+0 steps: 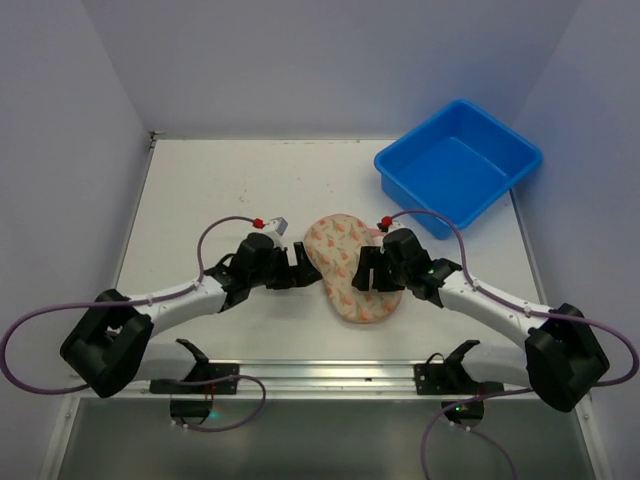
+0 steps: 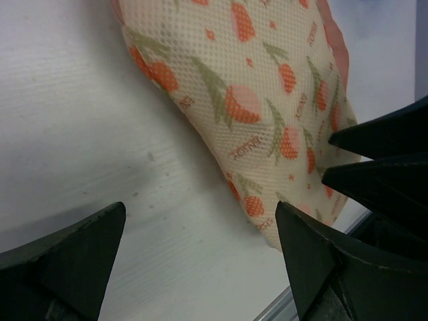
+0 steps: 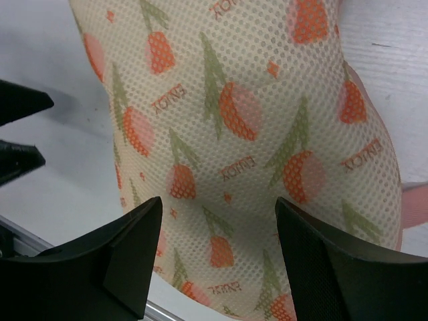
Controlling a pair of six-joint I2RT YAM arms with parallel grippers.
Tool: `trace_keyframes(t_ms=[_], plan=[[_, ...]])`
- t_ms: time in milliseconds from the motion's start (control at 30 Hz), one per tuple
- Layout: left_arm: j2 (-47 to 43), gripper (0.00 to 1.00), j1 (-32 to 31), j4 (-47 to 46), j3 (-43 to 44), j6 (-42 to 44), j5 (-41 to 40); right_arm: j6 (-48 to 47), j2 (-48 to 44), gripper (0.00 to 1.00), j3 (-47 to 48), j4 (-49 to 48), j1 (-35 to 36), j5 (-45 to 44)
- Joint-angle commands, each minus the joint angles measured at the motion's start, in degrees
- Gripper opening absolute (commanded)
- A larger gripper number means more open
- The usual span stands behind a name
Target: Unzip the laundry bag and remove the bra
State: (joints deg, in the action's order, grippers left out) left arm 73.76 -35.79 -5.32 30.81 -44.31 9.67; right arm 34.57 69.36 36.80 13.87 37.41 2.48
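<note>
Cream peanut-shaped mesh laundry bag on white counter. Left end effector spread beside it; right end effector spread over it.

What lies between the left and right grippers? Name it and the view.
Only the laundry bag lies between the left gripper and the right gripper, as the top external view shows.

Matt, mesh-textured cloth laundry bag
</note>
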Motion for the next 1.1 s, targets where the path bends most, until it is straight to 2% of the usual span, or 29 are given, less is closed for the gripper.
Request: trace_keyframes(t_ms=[0, 267, 367, 467, 567, 600, 700, 833, 867, 1033, 1067], plan=[[0.8, 0.96, -2.4, -12.2, -1.3, -5.8, 1.3, 0.3, -0.3, 0.70, -0.1, -0.5, -1.6, 0.7], [15.0, 0.88, -4.1, -25.0, -0.4, -9.6, 4.6, -2.0, 0.5, 0.70, 0.0, -2.0, -3.9, 2.3], [20.2, 0.83, -4.1, -29.1, 0.7, -10.4, 7.5, -2.7, 0.9, 0.70, -0.1, -2.5, -4.6, 3.1], [24.0, 0.74, -4.2, -33.6, 0.7, -11.5, 10.1, -3.3, 1.4, 0.70, -0.5, -3.1, -5.5, 3.8], [26.0, 0.50, -4.5, -36.7, 0.4, -12.2, 11.2, -3.6, 1.3, 0.70, -1.2, -4.3, -6.5, 5.2], [26.3, 0.28, -4.6, -37.3, 0.1, -12.4, 12.0, -3.8, 1.1, 0.70, -1.3, -4.5, -6.6, 5.3], [25.3, 0.00, -5.0, -38.4, -0.6, -12.9, 12.4, -4.2, 0.3, 0.70, -1.1, -4.8, -6.6, 5.4], [18.7, 0.00, -5.1, -35.3, -0.8, -13.5, 8.9, -3.9, -6.1, 0.70, -0.3, -2.1, -6.0, 4.3], [17.7, 0.00, -5.1, -29.6, 0.1, -13.4, 6.0, -3.8, -7.9, 0.71, -0.4, -1.8, -4.8, 3.7], [12.2, 0.00, -5.1, -15.5, 6.2, -16.3, -1.8, -5.2, -16.5, 0.71, -2.2, -1.4, 2.4, -3.9], [12.0, 0.00, -5.1, -10.5, 7.5, -16.9, -3.3, -5.2, -17.9, 0.71, -2.4, -1.6, 4.4, -4.3]])
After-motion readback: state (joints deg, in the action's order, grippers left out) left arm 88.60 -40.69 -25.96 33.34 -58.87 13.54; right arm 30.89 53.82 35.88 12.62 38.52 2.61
